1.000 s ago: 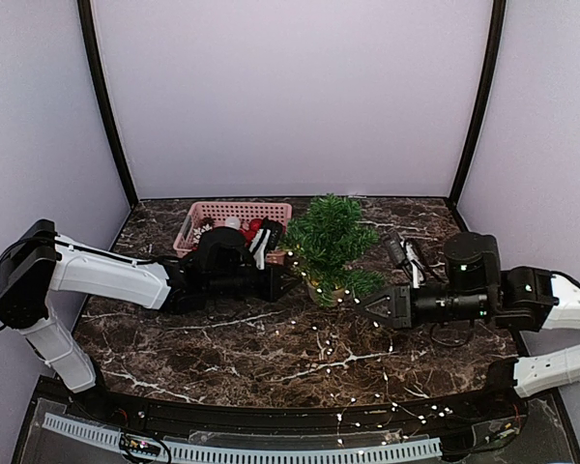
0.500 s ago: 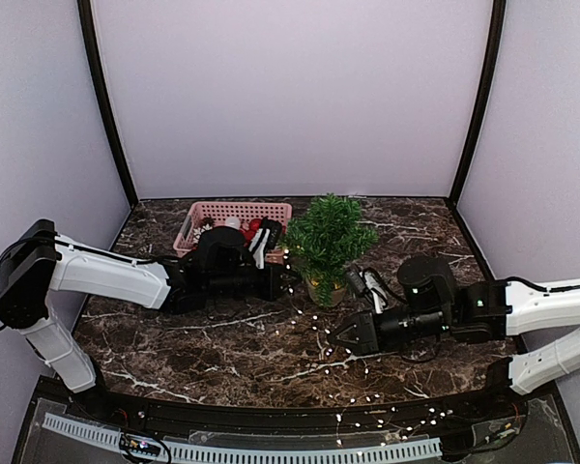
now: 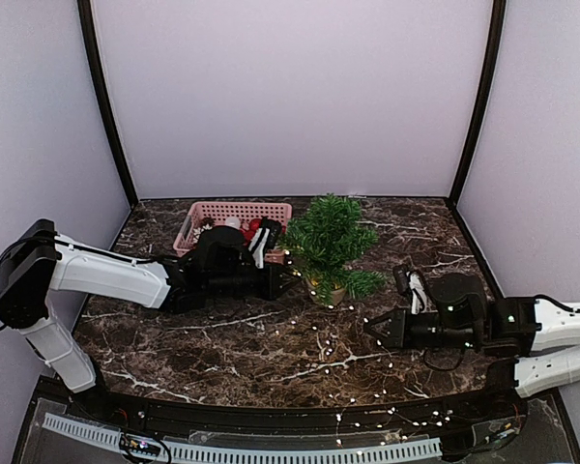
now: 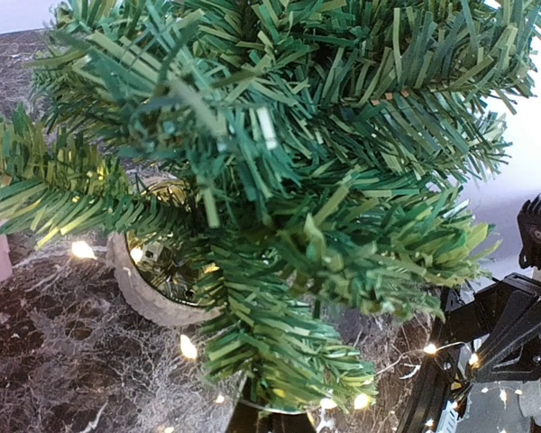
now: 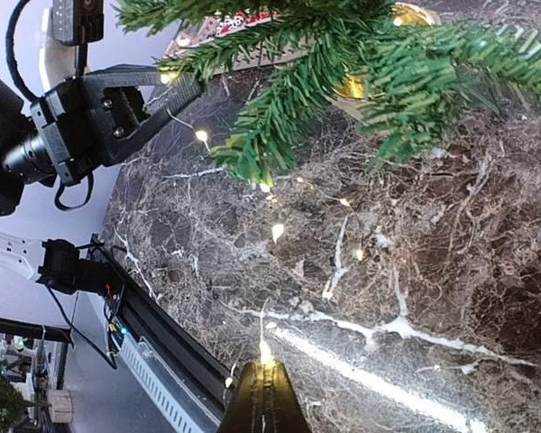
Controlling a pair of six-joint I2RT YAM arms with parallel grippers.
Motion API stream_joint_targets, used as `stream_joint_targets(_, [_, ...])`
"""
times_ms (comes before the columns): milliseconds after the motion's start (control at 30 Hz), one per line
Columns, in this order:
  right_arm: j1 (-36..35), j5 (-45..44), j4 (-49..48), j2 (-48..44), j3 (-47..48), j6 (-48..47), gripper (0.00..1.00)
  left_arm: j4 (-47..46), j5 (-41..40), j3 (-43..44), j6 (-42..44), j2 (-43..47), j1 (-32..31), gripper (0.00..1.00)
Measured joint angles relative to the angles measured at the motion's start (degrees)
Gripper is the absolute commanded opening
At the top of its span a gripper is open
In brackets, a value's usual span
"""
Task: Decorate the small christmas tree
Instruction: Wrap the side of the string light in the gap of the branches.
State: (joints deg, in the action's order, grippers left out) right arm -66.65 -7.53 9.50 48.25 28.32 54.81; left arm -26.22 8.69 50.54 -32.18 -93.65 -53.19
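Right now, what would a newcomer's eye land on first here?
The small christmas tree stands mid-table in its tan pot, with a lit string of lights trailing from its base across the dark marble table to the near edge. The right gripper pinches that string; a pink basket sits back left.

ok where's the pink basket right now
In the top view the pink basket sits at the back, left of centre, just left of the tree.
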Motion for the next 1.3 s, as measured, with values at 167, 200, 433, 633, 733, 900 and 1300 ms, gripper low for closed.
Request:
stream_joint_targets(167, [0.00,1.22,-1.77,-0.52,-3.48,1.49,0.00,-0.02,0.31,0.00,-0.04,0.00,0.00,0.00])
stream_joint_targets(200, [-0.02,1.81,-2.32,0.52,-3.52,1.46,0.00,0.00,0.35,-0.02,-0.07,0.00,0.00,0.00])
stream_joint_targets(433, [-0.11,4.42,-5.81,11.23,-2.29,-0.11,0.00,-0.02,0.52,0.00,-0.22,0.00,0.07,0.00])
stream_joint_targets(633, [-0.11,1.38,-4.87,16.02,1.29,-0.74,0.00,-0.02,0.55,0.00,-0.24,0.00,0.22,0.00])
stream_joint_targets(733, [0.15,-2.34,-2.54,15.87,3.39,-0.76,0.00,-0.02,0.61,-0.02,-0.22,0.00,0.22,0.00])
stream_joint_targets(900, [3.23,-6.80,2.84,13.16,4.59,-1.99,0.00,0.07,0.76,-0.02,-0.17,0.00,0.42,0.00])
stream_joint_targets(1300, [7.10,-8.98,13.14,6.75,12.81,-9.57,0.00,0.79,0.74,-0.87,0.07,1.22,0.92,0.00])
